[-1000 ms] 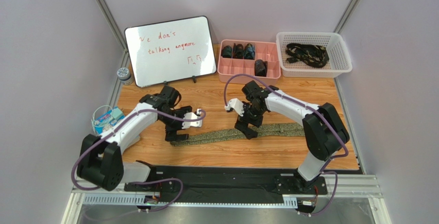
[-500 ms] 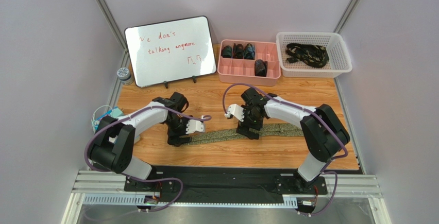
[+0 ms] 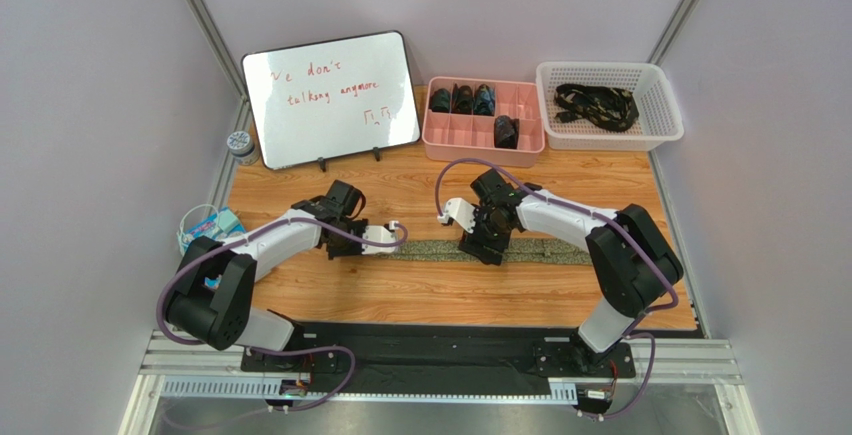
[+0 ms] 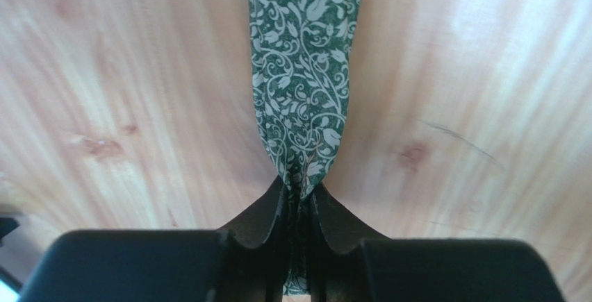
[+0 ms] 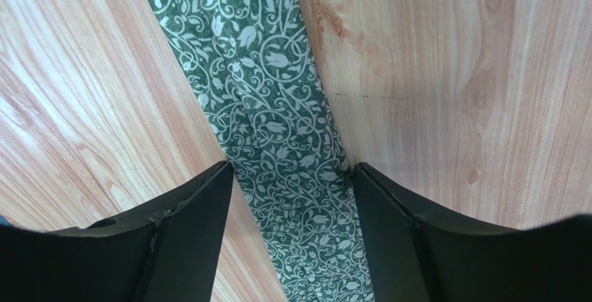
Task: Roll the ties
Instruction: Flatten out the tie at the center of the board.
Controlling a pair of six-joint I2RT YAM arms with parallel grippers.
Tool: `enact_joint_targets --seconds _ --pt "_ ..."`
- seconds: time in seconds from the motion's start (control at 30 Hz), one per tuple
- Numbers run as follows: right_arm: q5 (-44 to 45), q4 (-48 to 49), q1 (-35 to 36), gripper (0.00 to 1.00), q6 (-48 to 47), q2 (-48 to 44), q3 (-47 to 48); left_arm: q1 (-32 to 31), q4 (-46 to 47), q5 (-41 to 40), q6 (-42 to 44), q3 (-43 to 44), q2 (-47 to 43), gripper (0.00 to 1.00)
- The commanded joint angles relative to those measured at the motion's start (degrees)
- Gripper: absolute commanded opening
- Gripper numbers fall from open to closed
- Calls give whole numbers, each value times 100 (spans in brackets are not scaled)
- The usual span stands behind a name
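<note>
I have two arms. My left arm (image 3: 275, 238) and my right arm (image 3: 560, 217) are smooth white tubes with big round black joints (image 3: 625, 265). A thin purple cable (image 3: 441, 177) runs along each arm. A small white block (image 3: 378, 240) sits by each wrist. Both arms are fixed to a long flat black plate (image 3: 440, 350).

My left claw (image 4: 297, 198) has two black fingers (image 4: 260, 215) with curved tips, and a wide flat black bar (image 4: 139, 267) behind them. My right claw (image 5: 292, 177) has two thick black fingers (image 5: 187, 219) shaped like wedges, a bit shiny at the edges.
</note>
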Motion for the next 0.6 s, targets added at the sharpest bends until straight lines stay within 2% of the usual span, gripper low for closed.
enact_joint_targets --seconds 0.0,0.03,0.1,0.2,0.23,0.3,0.33,0.43,0.5,0.53,0.57 --pt "79 206 -163 67 -226 -101 -367 5 530 -154 -72 25 132 17" --pt "0 127 -163 63 -235 -241 -411 6 609 -198 -28 -36 62 16" --pt "-71 39 -163 63 -235 -356 -429 6 732 -199 34 -169 0 15" --pt "-89 -49 -154 69 -218 -480 -472 5 610 -155 -115 -46 61 19" --pt "-54 -67 -154 75 -226 -471 -473 6 558 -120 -211 59 157 19" --pt "17 -84 -163 79 -253 -392 -499 5 470 -93 -308 139 219 20" --pt "122 -15 -163 79 -253 -366 -525 6 452 -76 -361 174 254 21" --pt "429 266 -154 65 -235 -234 -631 -3 434 -32 -440 262 272 22" --pt "561 407 -154 61 -235 -173 -640 6 381 -14 -467 306 255 22" --pt "710 521 -163 55 -253 -146 -631 14 373 21 -476 306 229 20" --pt "781 574 -163 54 -253 -129 -613 14 364 65 -476 306 202 11"
